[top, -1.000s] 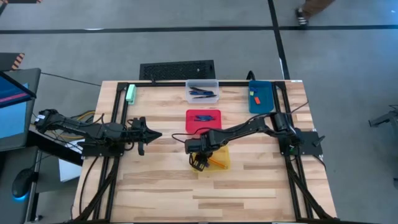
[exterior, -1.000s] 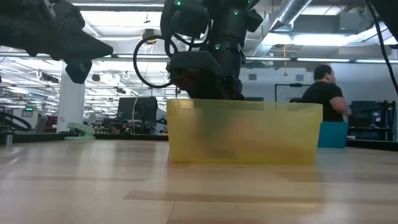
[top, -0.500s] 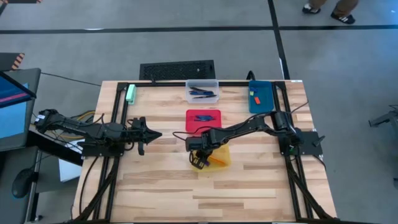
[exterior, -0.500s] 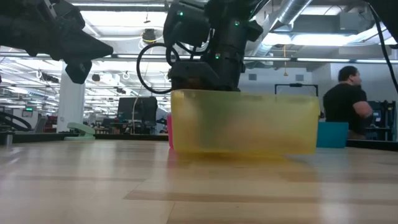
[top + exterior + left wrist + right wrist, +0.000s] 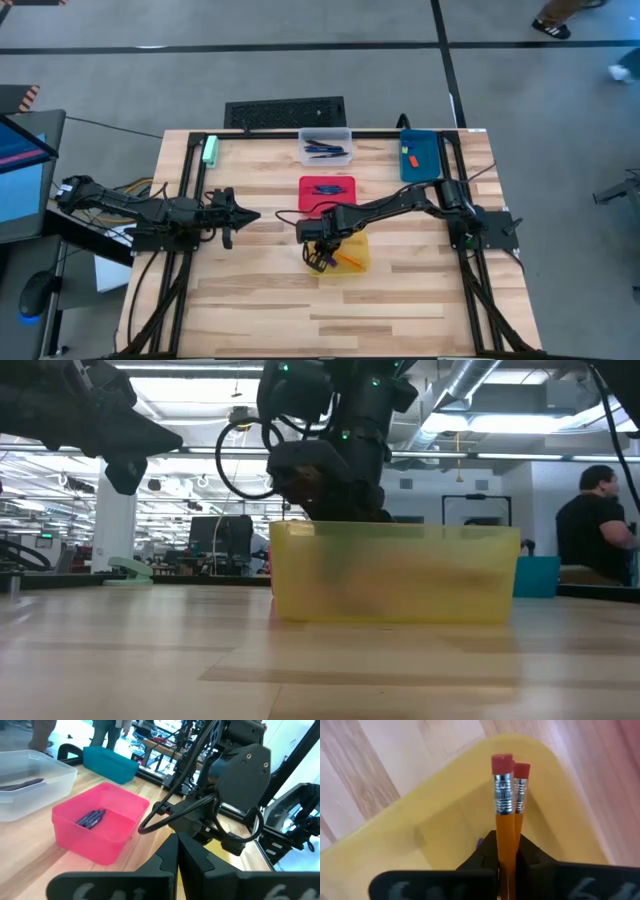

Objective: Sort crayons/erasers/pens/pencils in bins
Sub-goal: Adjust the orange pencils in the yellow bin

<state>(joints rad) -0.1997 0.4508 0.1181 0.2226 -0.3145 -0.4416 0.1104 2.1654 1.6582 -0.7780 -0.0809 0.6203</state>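
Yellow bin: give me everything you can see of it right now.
The yellow bin is a small, shallow rectangular tray of translucent yellow plastic with rounded corners, sitting flat on the wooden table just in front of the red bin. The right claw hangs over its left end, shut on two orange pencils whose red eraser tips and metal ferrules point down into it. In the low view its walls look cloudy, with only blurred shapes inside.
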